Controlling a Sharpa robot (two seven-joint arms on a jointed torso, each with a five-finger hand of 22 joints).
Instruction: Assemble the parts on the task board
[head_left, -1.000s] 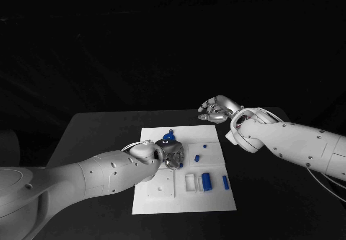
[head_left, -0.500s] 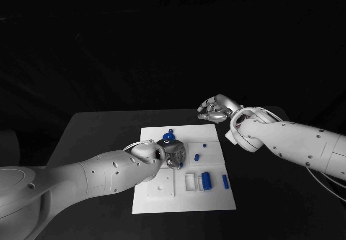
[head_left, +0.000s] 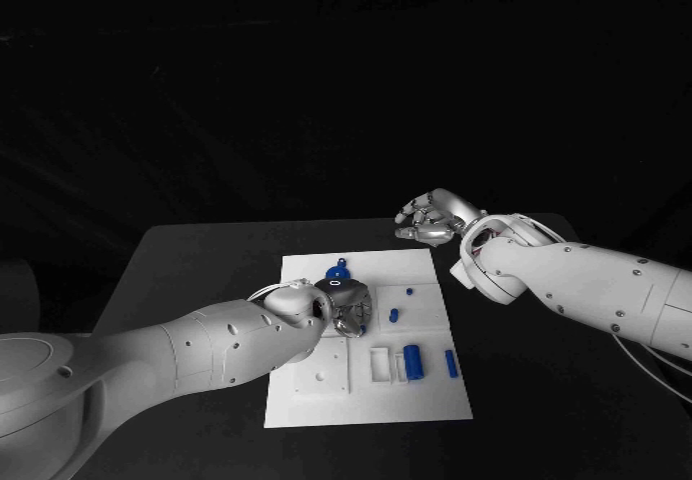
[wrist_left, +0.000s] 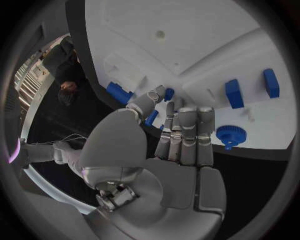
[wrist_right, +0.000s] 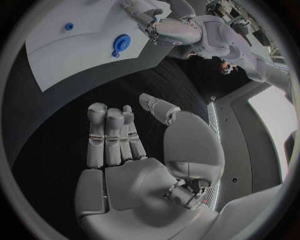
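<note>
The white task board (head_left: 325, 395) lies mid-table. My left hand (head_left: 340, 305) hovers low over its middle, fingers pointing down at the plate. In the left wrist view the thumb and a fingertip (wrist_left: 172, 107) stand open near a small blue part (wrist_left: 169, 94). A blue gear (head_left: 339, 270) lies at the board's far edge, just beyond this hand. My right hand (head_left: 433, 218) hangs above the dark table past the board's far right corner; the right wrist view shows its fingers (wrist_right: 109, 137) stretched out and holding nothing.
More blue parts lie on the board: a small peg (head_left: 410, 292), a short piece (head_left: 394, 316), a block (head_left: 414, 362) beside a white frame (head_left: 384, 364), and a slim bar (head_left: 451, 365). Dark table (head_left: 188, 270) surrounds the board.
</note>
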